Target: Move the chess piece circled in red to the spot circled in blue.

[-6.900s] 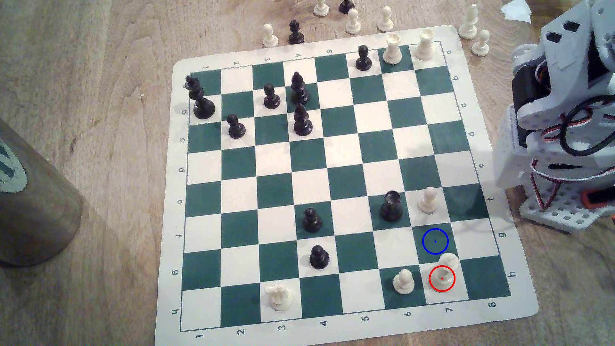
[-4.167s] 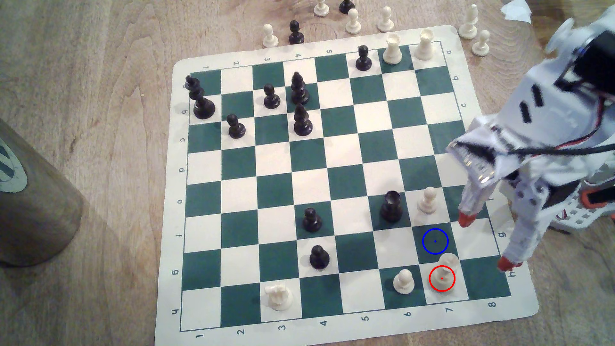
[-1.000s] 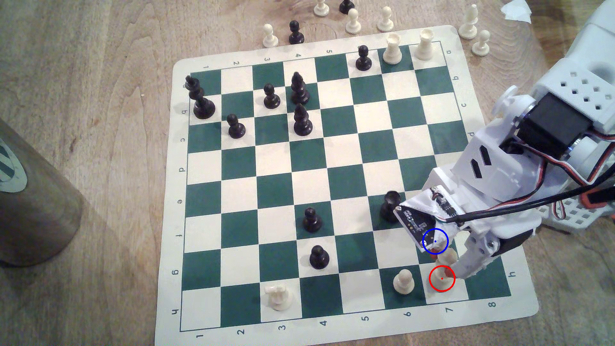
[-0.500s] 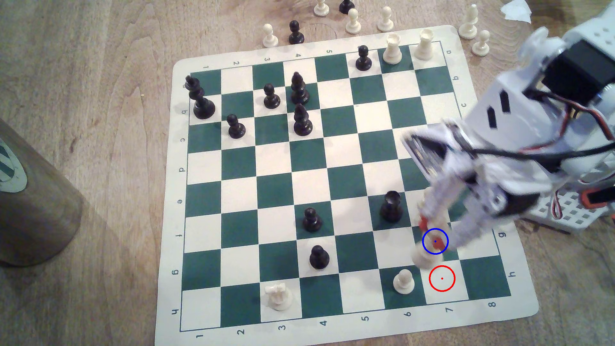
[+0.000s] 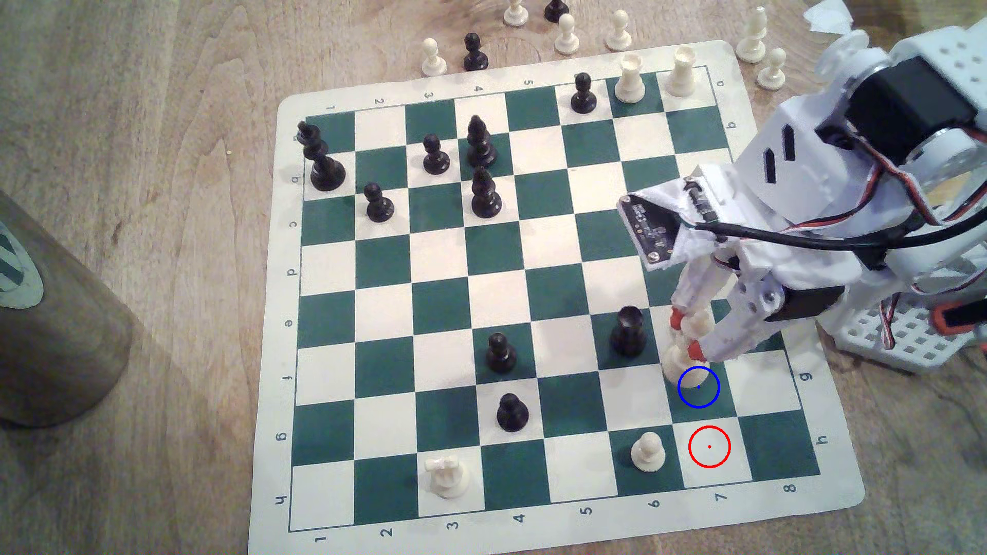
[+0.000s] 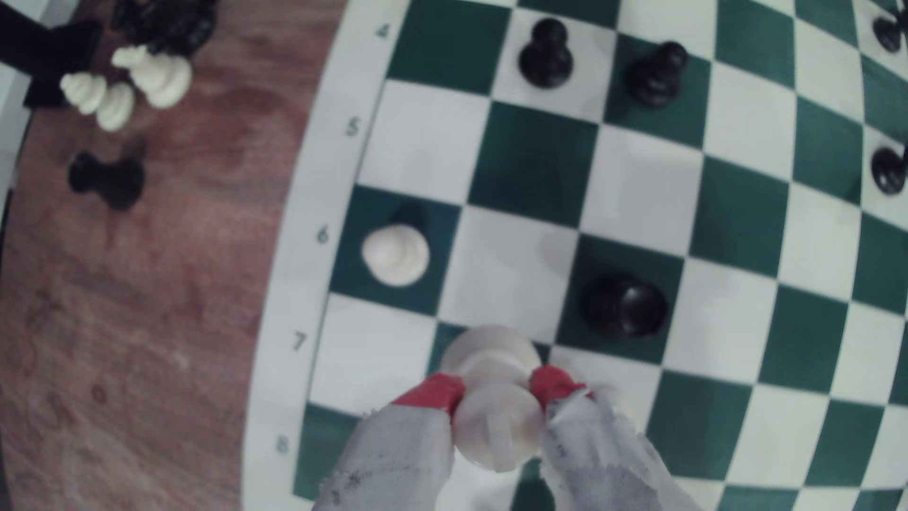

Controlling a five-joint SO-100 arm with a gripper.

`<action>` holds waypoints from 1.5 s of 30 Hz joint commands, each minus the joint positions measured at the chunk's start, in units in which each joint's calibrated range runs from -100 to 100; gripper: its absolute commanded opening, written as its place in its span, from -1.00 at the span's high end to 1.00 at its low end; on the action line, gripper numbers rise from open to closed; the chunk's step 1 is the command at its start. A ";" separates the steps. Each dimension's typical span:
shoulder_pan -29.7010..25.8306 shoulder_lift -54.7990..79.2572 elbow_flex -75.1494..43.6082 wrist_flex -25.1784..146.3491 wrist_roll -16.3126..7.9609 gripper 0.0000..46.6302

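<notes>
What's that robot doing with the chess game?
The robot arm is moving a cream-white chess piece. Its gripper, jaws tipped in red, is shut around the piece's narrow waist. The piece hangs tilted, base near the blue-ringed green square where it belongs. The red-ringed white square is bare. A black rook stands close by.

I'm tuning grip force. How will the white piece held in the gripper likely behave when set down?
The chess piece looks like rigid plastic, so it should not deform under the red fingertips. Its bulky head above a narrow waist suggests it may tip if released tilted. The gripper pinches just under the head, so slipping seems unlikely.
</notes>
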 commanded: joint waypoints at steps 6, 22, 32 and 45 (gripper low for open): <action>0.63 2.34 6.60 -5.83 0.29 0.99; -2.11 4.46 7.96 -8.04 -0.73 0.99; -2.34 5.40 8.50 -8.37 -0.88 0.98; -2.50 6.67 9.41 -8.86 -0.68 0.38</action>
